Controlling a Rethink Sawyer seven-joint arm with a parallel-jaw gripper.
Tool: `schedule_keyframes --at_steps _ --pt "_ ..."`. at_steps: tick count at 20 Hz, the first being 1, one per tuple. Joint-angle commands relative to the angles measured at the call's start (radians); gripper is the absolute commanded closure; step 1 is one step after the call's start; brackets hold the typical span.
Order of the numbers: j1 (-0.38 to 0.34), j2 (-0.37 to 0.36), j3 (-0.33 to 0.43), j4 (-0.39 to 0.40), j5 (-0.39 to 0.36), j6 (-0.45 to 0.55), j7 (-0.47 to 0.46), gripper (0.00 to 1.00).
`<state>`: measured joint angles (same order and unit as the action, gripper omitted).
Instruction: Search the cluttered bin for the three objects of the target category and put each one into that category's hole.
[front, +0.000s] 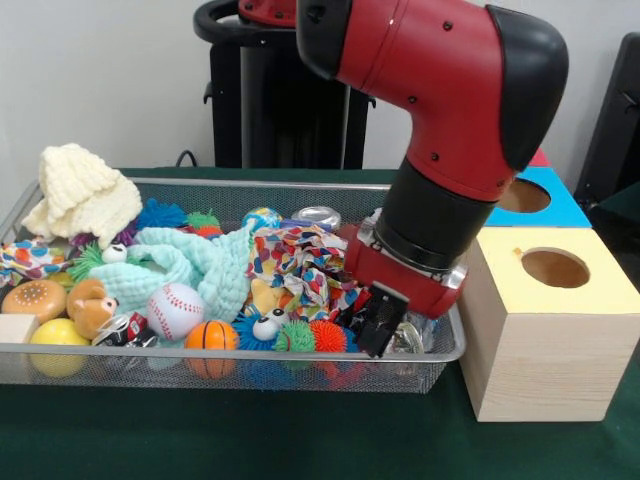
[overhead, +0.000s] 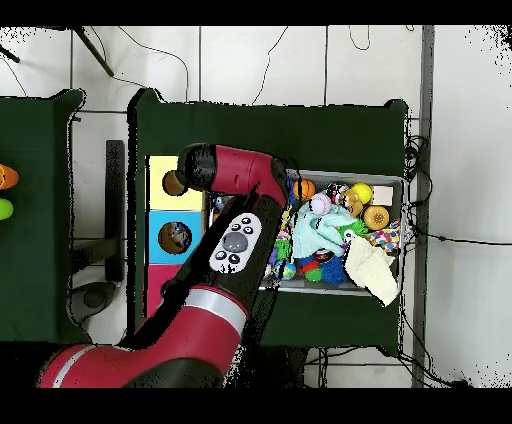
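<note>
The wire bin is packed with toys and cloths. At its front lie a baseball, a small orange basketball, a yellow ball and spiky balls. My gripper hangs low in the bin's right end, just above the clutter beside a polka-dot cloth; I cannot see anything held. Right of the bin stands the yellow-topped box with a round hole, and a blue-topped box sits behind it. In the overhead view my arm hides the gripper and the bin's left end.
A cream knitted hat sits on the bin's left rear corner, with a mint cloth, a toy bear and a tin can inside. The overhead view shows the yellow box and the blue box left of the bin.
</note>
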<state>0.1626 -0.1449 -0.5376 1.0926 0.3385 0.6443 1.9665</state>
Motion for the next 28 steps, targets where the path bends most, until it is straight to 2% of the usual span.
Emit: schedule_keyframes --at_steps 1,6,7,14,17,24,28 --pt "-0.010 0.029 0.131 0.097 -0.009 0.096 0.138 1.00" --pt "0.038 0.038 0.077 0.117 -0.028 -0.007 0.194 1.00" --pt "0.048 0.041 0.066 0.122 -0.030 -0.032 0.208 0.00" --pt "0.070 0.030 0.057 0.177 -0.030 -0.166 0.241 0.00" --pt "0.100 0.044 0.018 0.196 -0.028 -0.245 0.284 0.00" --pt "0.108 0.047 0.013 0.240 0.010 -0.369 0.290 0.00" --pt "0.145 0.070 -0.035 0.262 0.053 -0.447 0.336 0.00"
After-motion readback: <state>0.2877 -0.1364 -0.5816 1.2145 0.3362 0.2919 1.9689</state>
